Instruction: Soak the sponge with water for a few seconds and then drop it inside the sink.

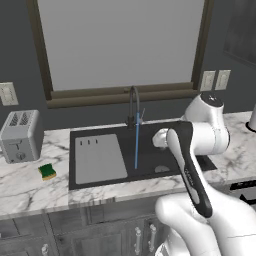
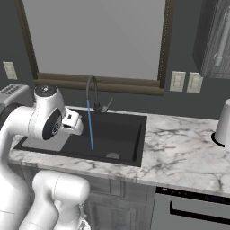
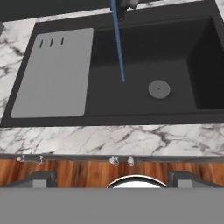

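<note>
Water running into sink; sponge on counter.
Sink point(image 1: 150, 172): dark rectangular basin, round drain point(image 3: 159, 89), flat grey drainboard point(image 1: 99, 159) at 9 o'clock; thin blue water point(image 1: 136, 147) falls from gooseneck faucet point(image 1: 133, 102). Yellow-green sponge point(image 1: 48, 171) lies on marble counter point(image 1: 25, 182), at 5 o'clock of toaster point(image 1: 20, 135). Gripper point(image 3: 112, 180) jaws spread wide, holding nothing.
</note>
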Controlling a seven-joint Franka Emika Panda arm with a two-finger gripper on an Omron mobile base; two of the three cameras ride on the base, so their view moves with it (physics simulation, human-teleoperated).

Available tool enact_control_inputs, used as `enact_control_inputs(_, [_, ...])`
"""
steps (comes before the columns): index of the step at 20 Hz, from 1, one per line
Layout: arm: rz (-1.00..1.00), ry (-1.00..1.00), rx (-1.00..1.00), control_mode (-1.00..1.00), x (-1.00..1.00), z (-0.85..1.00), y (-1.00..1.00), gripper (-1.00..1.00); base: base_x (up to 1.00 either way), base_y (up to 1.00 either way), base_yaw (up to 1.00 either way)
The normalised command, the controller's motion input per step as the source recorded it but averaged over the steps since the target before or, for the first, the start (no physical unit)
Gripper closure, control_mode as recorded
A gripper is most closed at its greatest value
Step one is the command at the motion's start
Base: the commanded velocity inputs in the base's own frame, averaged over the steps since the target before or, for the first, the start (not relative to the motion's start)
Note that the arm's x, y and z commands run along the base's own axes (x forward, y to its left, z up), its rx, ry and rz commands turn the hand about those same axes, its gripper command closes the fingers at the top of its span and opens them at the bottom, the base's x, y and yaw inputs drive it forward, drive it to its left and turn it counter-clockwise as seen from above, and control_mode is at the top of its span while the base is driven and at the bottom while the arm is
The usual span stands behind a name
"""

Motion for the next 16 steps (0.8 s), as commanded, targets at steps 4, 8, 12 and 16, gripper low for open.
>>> enact_control_inputs(4, [0.07,0.09,0.0,-1.0,-0.02,0.0,0.21,-1.0,0.0,0.0,0.0])
enact_control_inputs(8, [0.05,0.02,0.0,-1.0,-0.14,0.0,0.43,-1.0,0.0,0.0,0.0])
enact_control_inputs(12, [0.04,0.0,-0.01,-1.0,-0.07,0.0,0.5,-1.0,0.0,0.0,0.0])
enact_control_inputs(16, [0.03,0.0,-0.02,-1.0,0.0,0.0,0.49,-1.0,0.0,0.0,0.0])
